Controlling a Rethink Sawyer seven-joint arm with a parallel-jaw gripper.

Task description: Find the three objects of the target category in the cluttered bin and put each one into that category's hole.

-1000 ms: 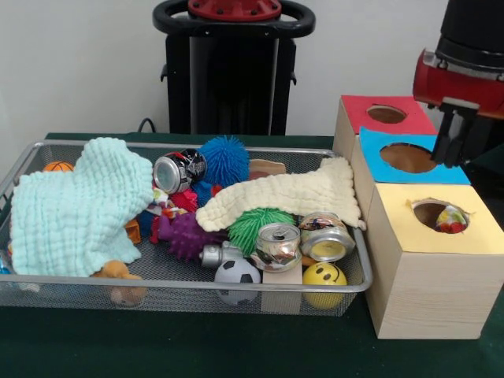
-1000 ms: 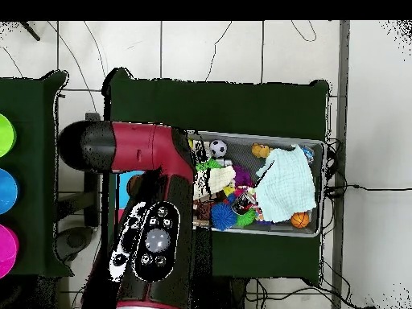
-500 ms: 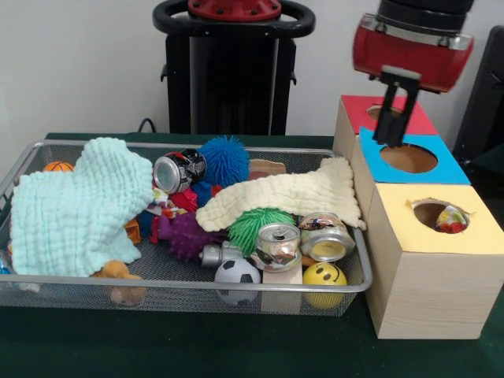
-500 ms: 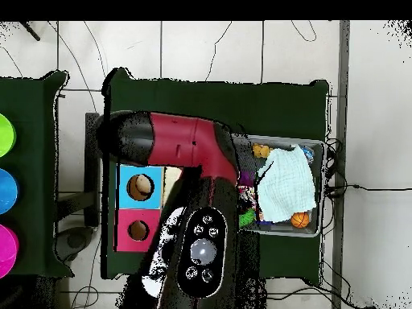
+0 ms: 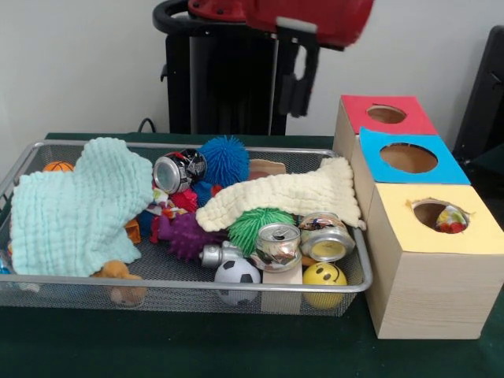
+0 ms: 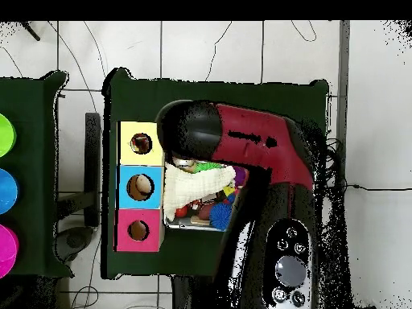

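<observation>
Tool above bin; cream cloth draped over cans.

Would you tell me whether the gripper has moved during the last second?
Yes. The gripper has swung leftward in the front view, from beside the blue-topped box to above the wire bin.

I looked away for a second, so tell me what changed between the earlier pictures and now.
The red and black arm's hand swung from right of the wooden boxes, over the yellow-topped wooden box, to above the front right of the wire mesh bin. It took hold of nothing. The bin's cloths, balls and cans and the item in the yellow-topped wooden box's hole stayed put.
</observation>
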